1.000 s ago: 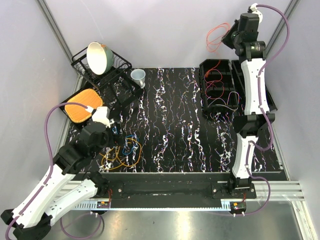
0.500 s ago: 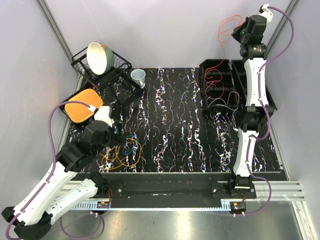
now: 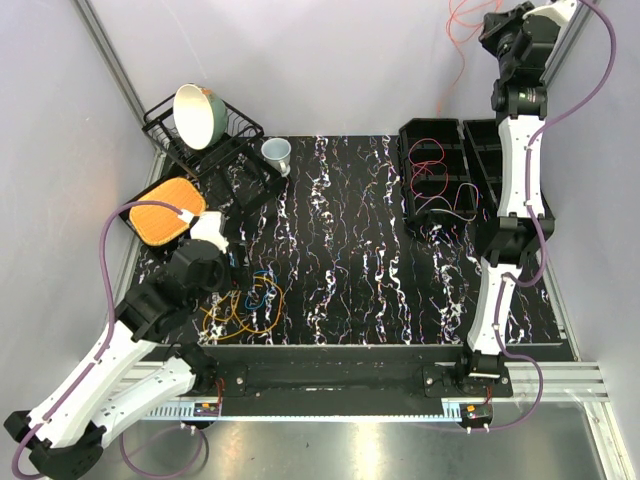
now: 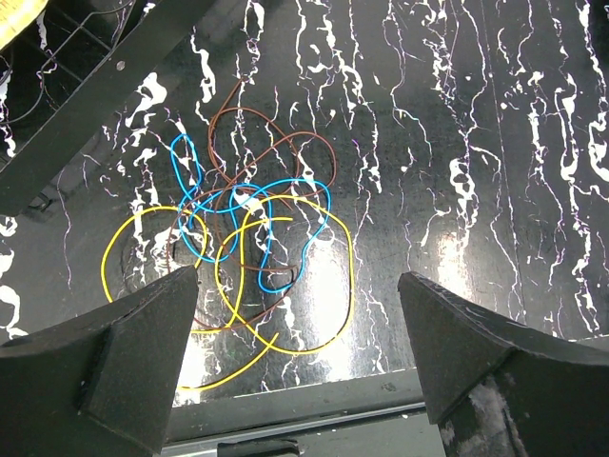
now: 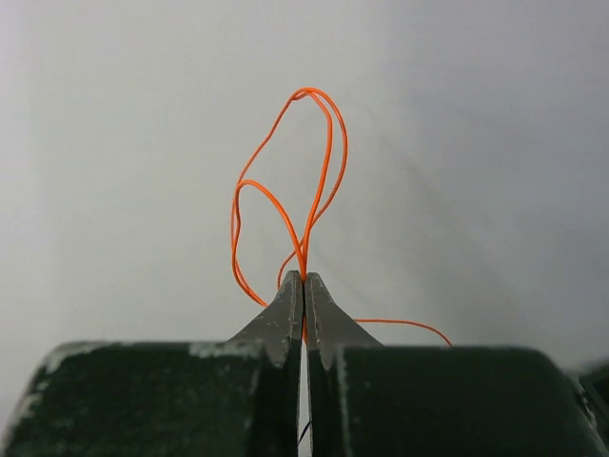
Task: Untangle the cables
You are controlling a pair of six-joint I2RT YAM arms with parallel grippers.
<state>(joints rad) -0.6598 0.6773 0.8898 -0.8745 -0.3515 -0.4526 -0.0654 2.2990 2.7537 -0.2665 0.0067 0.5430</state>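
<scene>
1. Orange cable [image 5: 306,90] is pinched in the right claw [image 5: 304,278], held high (well apart from the tabletop [image 4: 457,143]).
2. Left claw [image 4: 297,281] is held spread over the yellow-blue-brown tangle [image 4: 252,248]; one strand must be singled out next.

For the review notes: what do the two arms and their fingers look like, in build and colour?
The two arms match. The left arm and right arm have white link shells with black joints, and a thick purple hose loops along each. The fingers are dark wedge-shaped blocks, left and right, with a few pale scuffs.
</scene>
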